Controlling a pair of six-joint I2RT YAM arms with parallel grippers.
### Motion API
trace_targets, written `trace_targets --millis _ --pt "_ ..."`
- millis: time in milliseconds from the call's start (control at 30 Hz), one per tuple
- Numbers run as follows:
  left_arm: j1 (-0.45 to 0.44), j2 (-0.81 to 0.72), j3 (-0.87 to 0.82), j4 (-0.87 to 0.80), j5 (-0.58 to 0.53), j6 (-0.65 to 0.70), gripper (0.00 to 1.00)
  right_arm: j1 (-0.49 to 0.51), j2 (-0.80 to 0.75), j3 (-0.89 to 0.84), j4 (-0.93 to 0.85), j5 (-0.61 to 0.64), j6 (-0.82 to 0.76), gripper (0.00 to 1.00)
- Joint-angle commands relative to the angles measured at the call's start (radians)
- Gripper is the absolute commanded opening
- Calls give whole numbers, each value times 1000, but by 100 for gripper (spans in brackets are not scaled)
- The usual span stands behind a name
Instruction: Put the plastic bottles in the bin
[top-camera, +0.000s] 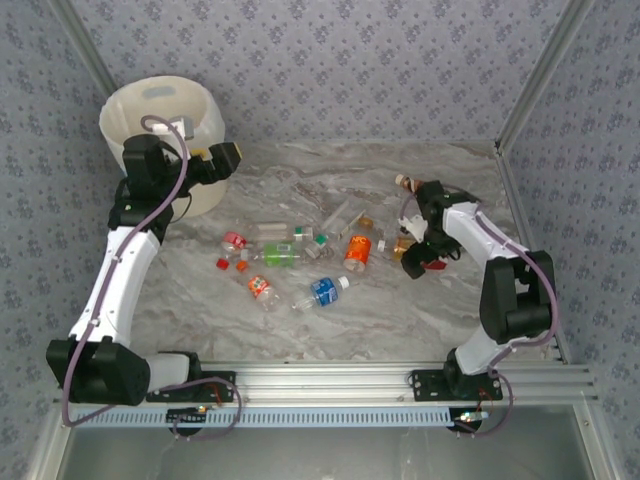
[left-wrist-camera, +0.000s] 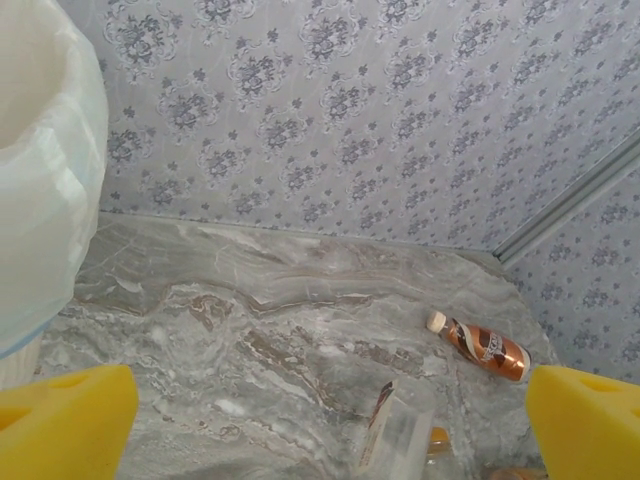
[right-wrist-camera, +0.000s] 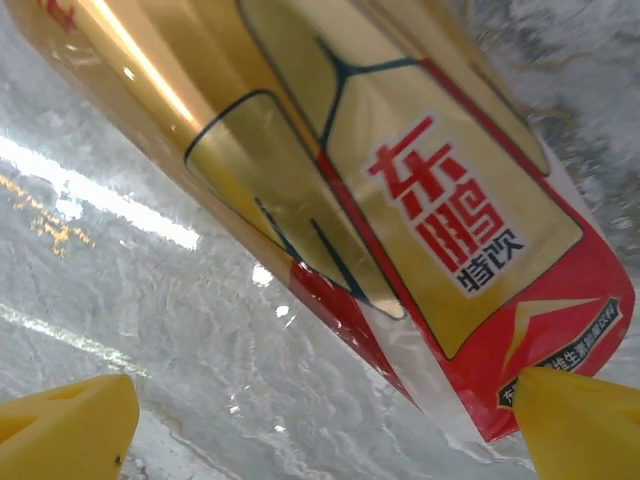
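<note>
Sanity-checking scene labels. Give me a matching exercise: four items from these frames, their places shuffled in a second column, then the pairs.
1 bin
2 blue-label bottle
3 brown bottle
4 gold-and-red bottle

A mid-table, near side
B just ahead of the right gripper
C far left corner of the table
D back right of the table

Pairs: 1-C; 2-A; 3-D; 4-B

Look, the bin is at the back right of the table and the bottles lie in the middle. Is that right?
Not quite. The bin is at the back left of the table, not the back right; the top view shows it. The bottles do lie in the middle.
</note>
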Motion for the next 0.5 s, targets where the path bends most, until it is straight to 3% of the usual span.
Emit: trace_targets --millis 0,100,267,467 --pt "-2 0 7 25 -12 22 99 70 -110 -38 -61 17 61 100" --pt "-2 9 3 40 -11 12 100 135 -195 -59 -58 51 212 100" --pt "-1 30 11 43 1 -1 99 260 -208 -31 -45 173 540 100" --pt "-2 39 17 24 2 14 100 306 -199 -38 -120 197 539 100"
